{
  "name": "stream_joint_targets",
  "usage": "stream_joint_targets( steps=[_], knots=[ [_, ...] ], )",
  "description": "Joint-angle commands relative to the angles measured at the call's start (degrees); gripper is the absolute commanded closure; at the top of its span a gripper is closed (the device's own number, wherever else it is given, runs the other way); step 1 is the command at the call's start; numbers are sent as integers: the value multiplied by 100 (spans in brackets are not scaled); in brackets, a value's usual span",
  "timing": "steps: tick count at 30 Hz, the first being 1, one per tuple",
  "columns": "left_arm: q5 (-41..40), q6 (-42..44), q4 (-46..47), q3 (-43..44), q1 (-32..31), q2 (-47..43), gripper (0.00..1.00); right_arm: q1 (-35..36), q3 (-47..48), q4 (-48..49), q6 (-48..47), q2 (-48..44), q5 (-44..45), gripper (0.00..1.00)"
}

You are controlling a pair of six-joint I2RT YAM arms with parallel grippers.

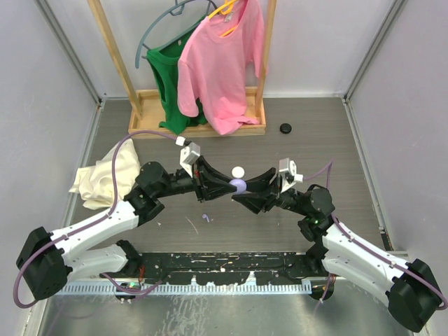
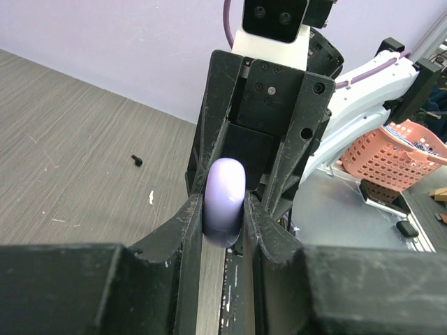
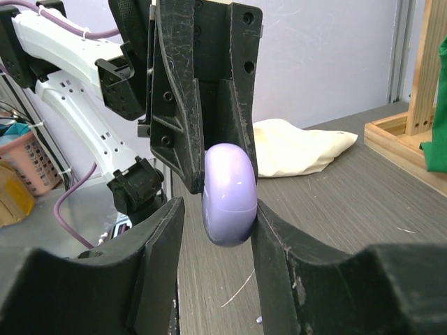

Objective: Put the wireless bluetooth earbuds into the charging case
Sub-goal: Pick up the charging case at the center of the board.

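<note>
Charging case [image 1: 237, 186], lilac with its lid closed, hangs above the table [image 1: 315, 133], pinched in the left end effector [image 1: 228, 187]. The right end effector [image 1: 240, 191] gapes around it. A lilac earbud [image 1: 205, 218] lies nearer the bases, and a white round object [image 1: 239, 171] lies just behind the case.

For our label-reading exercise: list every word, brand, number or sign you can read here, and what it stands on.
No readable text in any view. The smooth lilac oval charging case, pink short-sleeved T-shirt, green cloth top and pink plastic mesh basket show no print.
</note>
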Motion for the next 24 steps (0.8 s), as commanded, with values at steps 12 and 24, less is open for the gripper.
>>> stream_joint_targets(
  steps=[12,24],
  knots=[
    [-170,83,274,-53,-132,-79,99,5,69,493,-20,-83,-190,69],
    [-118,614,-984,176,-141,-482,66,-1,202,97,-316,-79,-667,99]
  ],
)
